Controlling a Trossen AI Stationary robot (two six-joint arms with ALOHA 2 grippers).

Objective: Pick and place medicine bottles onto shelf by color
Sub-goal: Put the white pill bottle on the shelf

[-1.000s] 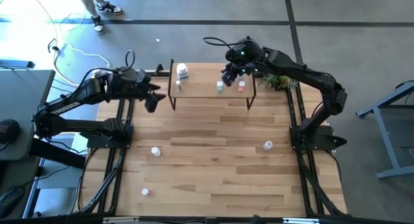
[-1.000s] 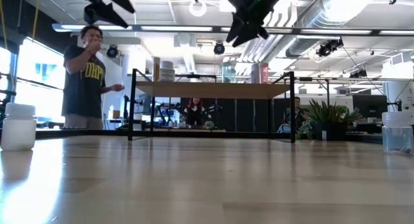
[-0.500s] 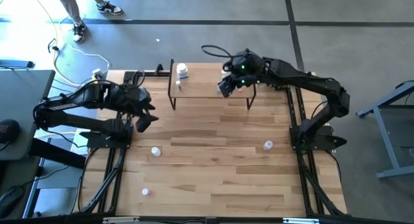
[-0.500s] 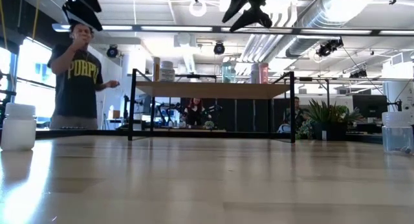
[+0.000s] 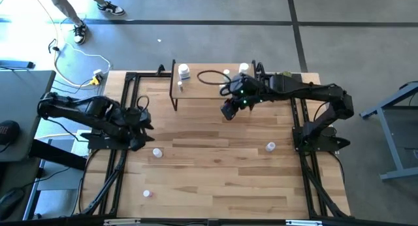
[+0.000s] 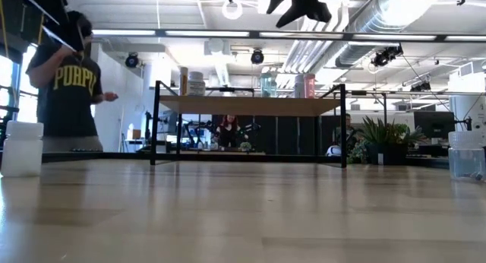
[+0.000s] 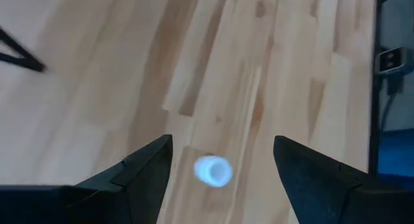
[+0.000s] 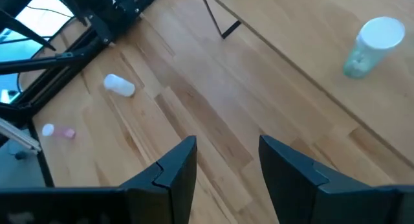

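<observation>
The shelf point(image 5: 215, 89) stands at the table's far edge, with small bottles on it: two at its left end point(image 5: 184, 71) and several toward its right point(image 5: 243, 68). The arm hides part of its top. Three bottles sit on the table: a white one point(image 5: 157, 152), a pale teal one point(image 5: 270, 146) and a pinkish one point(image 5: 147, 194). My left gripper point(image 5: 140, 125) is open, above and just left of the white bottle point(image 7: 212, 170), which shows between its fingers. My right gripper point(image 5: 228, 108) is open, in the air before the shelf's near edge.
A small plant point(image 5: 281, 79) sits by the shelf's right end. Black frame rails point(image 5: 121, 167) run along both table sides. A person point(image 6: 68, 88) stands beyond the far left corner. The wide middle of the tabletop point(image 5: 215, 161) holds only the scattered bottles.
My left gripper has swung from beside the shelf's left end toward the table's near-left and down, ending over the white bottle. My right gripper has drawn back from above the shelf toward the near edge and now hangs in front of it.
</observation>
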